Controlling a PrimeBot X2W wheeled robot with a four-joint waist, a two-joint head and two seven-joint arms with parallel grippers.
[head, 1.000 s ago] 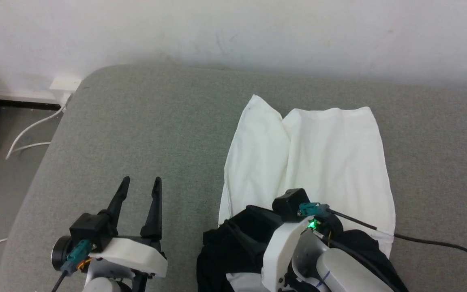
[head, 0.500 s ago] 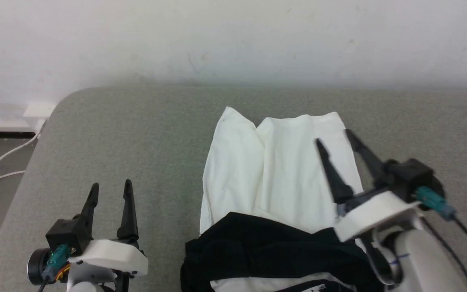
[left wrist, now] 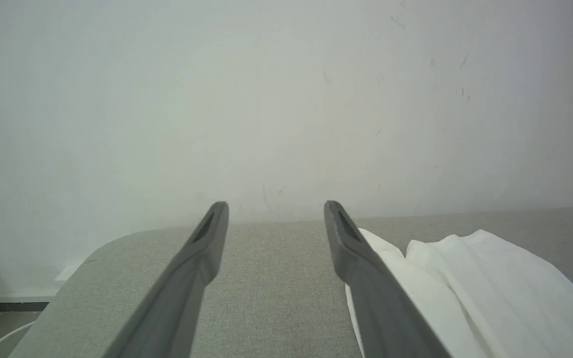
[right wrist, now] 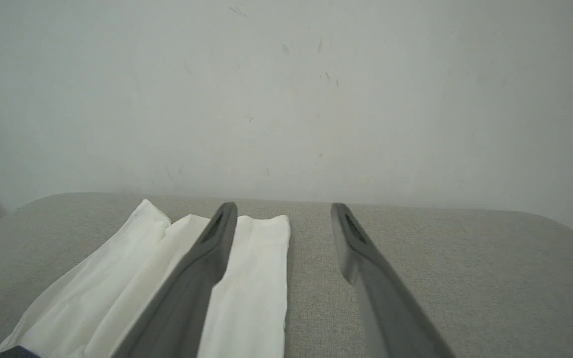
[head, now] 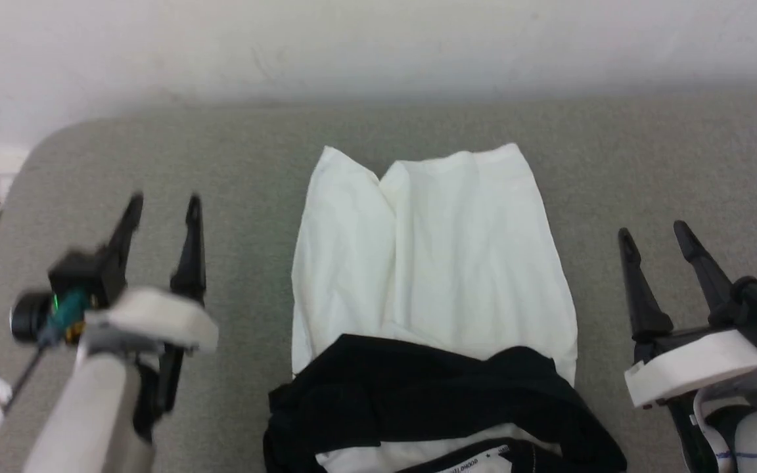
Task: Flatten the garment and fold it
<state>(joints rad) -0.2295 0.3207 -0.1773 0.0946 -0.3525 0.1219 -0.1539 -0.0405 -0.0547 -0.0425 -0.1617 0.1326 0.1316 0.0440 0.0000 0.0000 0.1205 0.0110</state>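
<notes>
Garment (head: 431, 263): middle of the grey upholstered surface (head: 234, 164), white panel reaching toward the far edge, black parts bunched over it at the near edge (partly folded). Left gripper (head: 163, 200): fingers wide, empty, toward the left edge. Right gripper (head: 651, 231): fingers wide, empty, right of the fabric.

The left end effector (head: 163, 203) and right end effector (head: 653, 233) each have two long, pointy black fingers (head: 641, 295) on a white base (head: 694, 368). A black box (head: 83, 279) with a teal plug (head: 66, 312) sits behind. The forearms (head: 89, 414) are pale grey.
</notes>
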